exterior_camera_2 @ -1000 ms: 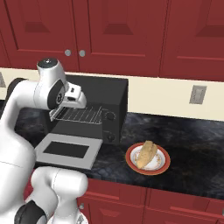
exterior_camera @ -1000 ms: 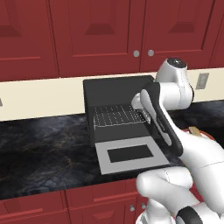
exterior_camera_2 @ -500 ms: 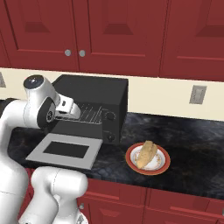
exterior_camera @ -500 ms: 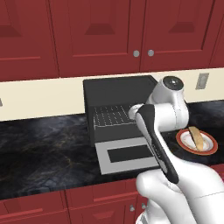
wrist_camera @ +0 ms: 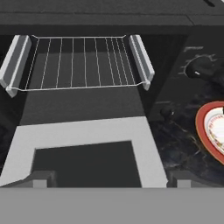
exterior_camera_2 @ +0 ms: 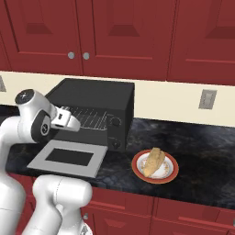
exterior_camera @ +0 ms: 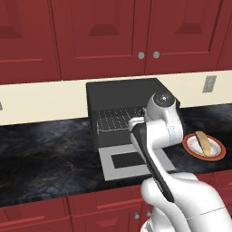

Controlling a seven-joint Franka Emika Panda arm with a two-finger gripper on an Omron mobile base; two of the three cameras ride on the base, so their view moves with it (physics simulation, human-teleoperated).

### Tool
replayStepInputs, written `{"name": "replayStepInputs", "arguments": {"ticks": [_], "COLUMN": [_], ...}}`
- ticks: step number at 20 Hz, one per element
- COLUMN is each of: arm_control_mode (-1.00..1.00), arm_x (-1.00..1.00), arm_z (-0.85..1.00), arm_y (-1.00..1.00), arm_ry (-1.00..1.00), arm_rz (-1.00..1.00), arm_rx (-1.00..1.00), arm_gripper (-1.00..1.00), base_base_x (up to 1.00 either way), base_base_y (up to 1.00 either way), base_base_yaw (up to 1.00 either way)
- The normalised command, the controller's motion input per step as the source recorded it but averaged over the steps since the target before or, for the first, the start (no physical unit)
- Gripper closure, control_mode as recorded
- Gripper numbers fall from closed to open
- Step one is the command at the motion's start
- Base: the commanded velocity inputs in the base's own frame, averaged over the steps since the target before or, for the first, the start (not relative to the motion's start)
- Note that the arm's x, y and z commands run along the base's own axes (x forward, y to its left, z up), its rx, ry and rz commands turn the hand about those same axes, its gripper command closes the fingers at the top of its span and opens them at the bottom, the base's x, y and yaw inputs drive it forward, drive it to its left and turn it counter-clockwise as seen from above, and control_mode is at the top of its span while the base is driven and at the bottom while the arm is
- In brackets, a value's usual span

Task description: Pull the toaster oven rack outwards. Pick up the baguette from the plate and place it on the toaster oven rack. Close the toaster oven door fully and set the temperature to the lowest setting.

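Claw (wrist_camera: 109, 179) spread wide, gripping nothing — above lowered toaster oven door (wrist_camera: 83, 144), facing rack (wrist_camera: 78, 61)

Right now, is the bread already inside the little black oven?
No, the baguette lies on the plate on the counter, to the right of the toaster oven, apart from it.

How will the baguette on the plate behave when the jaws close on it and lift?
The baguette looks short and stubby, so it probably stays stiff rather than sagging. Its rounded crust may let it roll or pivot. It lies loose on the plate, so it likely lifts off freely.
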Motion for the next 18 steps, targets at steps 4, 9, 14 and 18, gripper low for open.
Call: {"name": "replayStepInputs", "arguments": {"ticks": [4,9,14,18], "arm_control_mode": [-1.0,-1.0,-1.0,-1.0], "arm_x": [0.15,0.21,0.2,0.23], "arm_z": [-0.25,-0.22,-0.04,-0.08], "arm_y": [0.13,0.06,0.0,0.0], "arm_ry": [-0.01,-0.01,-0.04,-0.09], "arm_rz": [-0.04,-0.04,-0.03,-0.01], "arm_rx": [-0.14,-0.13,-0.02,0.0], "arm_gripper": [-1.0,-1.0,-1.0,-1.0], "base_base_x": [0.0,0.0,0.0,0.0], "base_base_y": [0.0,0.0,0.0,0.0], "base_base_yaw": [0.0,0.0,0.0,0.0]}}
